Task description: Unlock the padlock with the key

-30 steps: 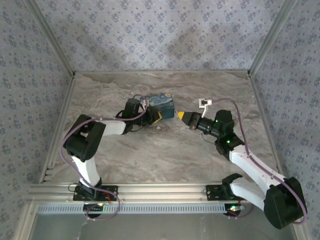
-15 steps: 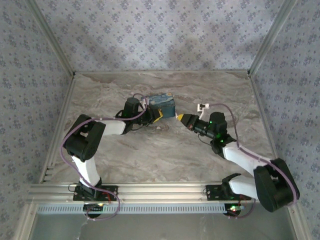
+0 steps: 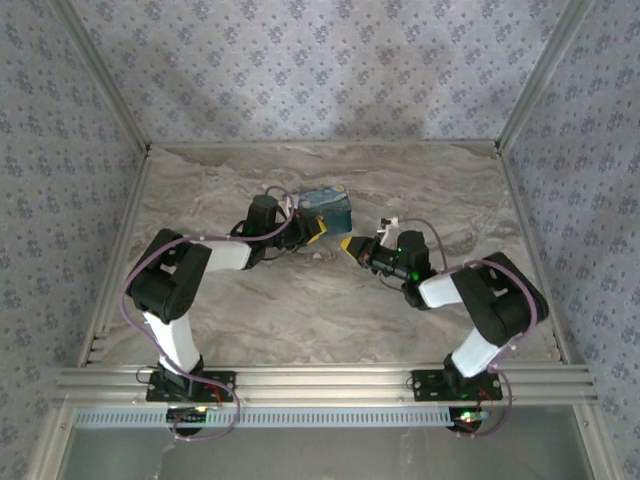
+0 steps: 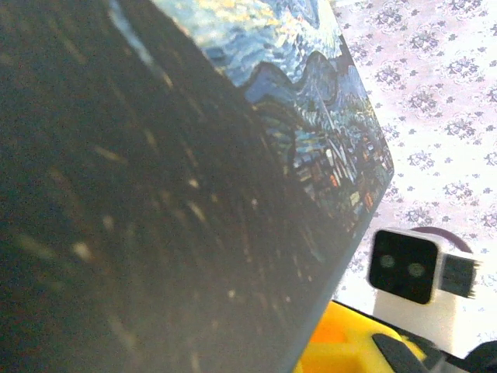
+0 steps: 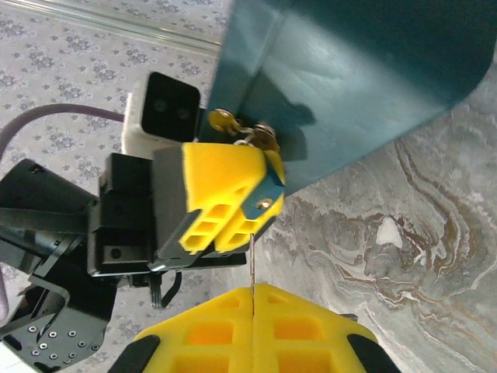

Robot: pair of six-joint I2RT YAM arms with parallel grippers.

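- box (image 3: 328, 205) sits on table (image 3: 300, 320), back of centre
- left gripper (image 3: 314, 233) lies against the box's near right corner (arm reaching in from the left)
- right gripper (image 3: 350, 246) is just right of it, tip to tip, with key (image 5: 252, 252) between its fingertips

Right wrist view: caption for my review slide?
Right gripper, shut on a thin key, faces left gripper at teal box.

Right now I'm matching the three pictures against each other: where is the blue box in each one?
Top external: box just above centre.
Left wrist: box close up, spanning top left to centre.
Right wrist: box at upper right, a plain teal side showing.
Shared landmark: floral wallpaper, in the background of every view.
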